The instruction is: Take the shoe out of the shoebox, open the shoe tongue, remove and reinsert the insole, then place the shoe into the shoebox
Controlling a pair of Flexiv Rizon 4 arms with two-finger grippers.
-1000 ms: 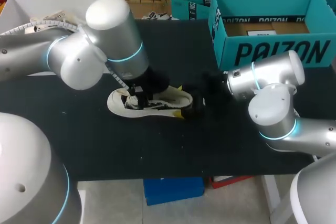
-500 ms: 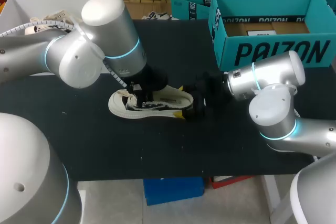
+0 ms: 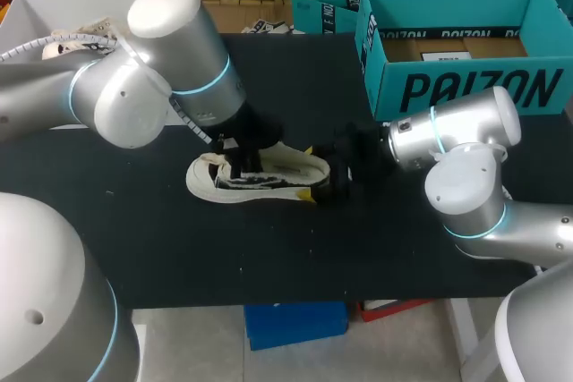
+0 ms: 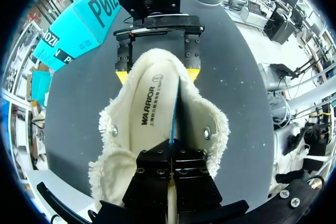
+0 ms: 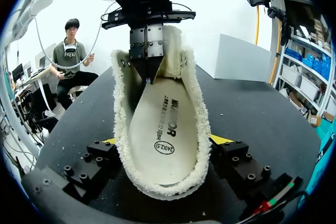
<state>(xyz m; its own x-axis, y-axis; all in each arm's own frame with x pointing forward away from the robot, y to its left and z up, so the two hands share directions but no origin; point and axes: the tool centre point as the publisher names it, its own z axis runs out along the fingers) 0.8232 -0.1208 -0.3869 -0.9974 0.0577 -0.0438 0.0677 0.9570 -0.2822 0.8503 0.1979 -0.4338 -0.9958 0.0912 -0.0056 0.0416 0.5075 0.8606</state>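
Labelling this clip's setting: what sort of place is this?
Probably a robotics lab bench: the left gripper and right gripper hold a shoe on a black table, with an open teal shoebox at its far edge.

Bright, even light from above; soft sheen on the left arm (image 3: 170,24) (shadows faint)

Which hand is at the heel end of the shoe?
The right hand: its yellow tips clasp the shoe at the heel from both sides. The left hand pinches inside near the eyelets.
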